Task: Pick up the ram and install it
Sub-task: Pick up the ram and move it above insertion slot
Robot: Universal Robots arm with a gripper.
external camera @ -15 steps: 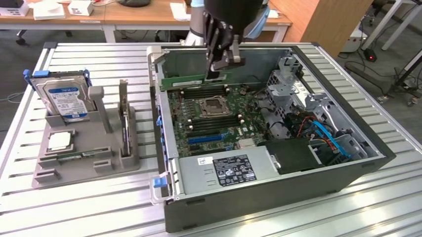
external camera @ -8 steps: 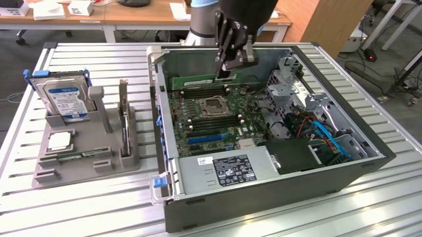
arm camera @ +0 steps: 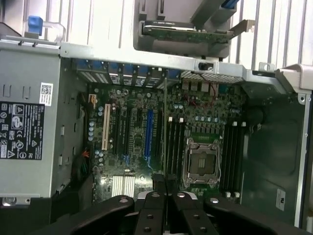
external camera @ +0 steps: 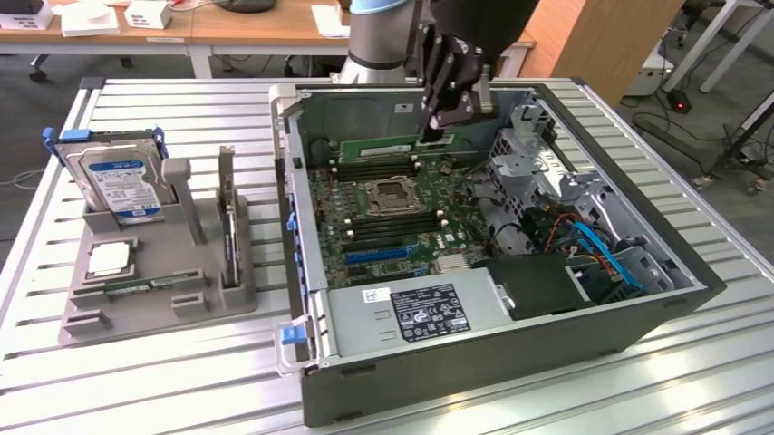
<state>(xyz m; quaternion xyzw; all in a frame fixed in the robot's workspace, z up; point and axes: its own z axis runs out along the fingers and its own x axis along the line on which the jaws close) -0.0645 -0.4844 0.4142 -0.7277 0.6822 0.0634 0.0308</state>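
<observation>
From my station I see the arm [external camera: 381,36] coming down from the far side of the desk [external camera: 145,381], with its wrist pointing almost straight down into the open computer case [external camera: 484,381]. The end effector [external camera: 432,134] has its two fingers pressed together, and they are clamped on the upper edge of the ram [external camera: 381,145]. The green stick hangs level, with its long side parallel to the memory slots [external camera: 375,168], well above the slots that are between the processor socket [external camera: 393,195] and the blue slot. Its lower edge does not touch a slot. In the wrist view the end effector [arm camera: 165,188] is over the motherboard [arm camera: 132,142], beside the open socket [arm camera: 201,164]. The case lies on its side and holds the motherboard, a grey power supply [external camera: 411,313] at the near end, and blue cables [external camera: 611,258] at the exterior view's right. At the exterior view's left stands a grey holder [external camera: 158,299]; in it a hard drive [external camera: 121,181] with a blue label stands upright, a square processor chip [external camera: 109,260] lies flat, and a card [external camera: 227,213] stands on its edge.
</observation>
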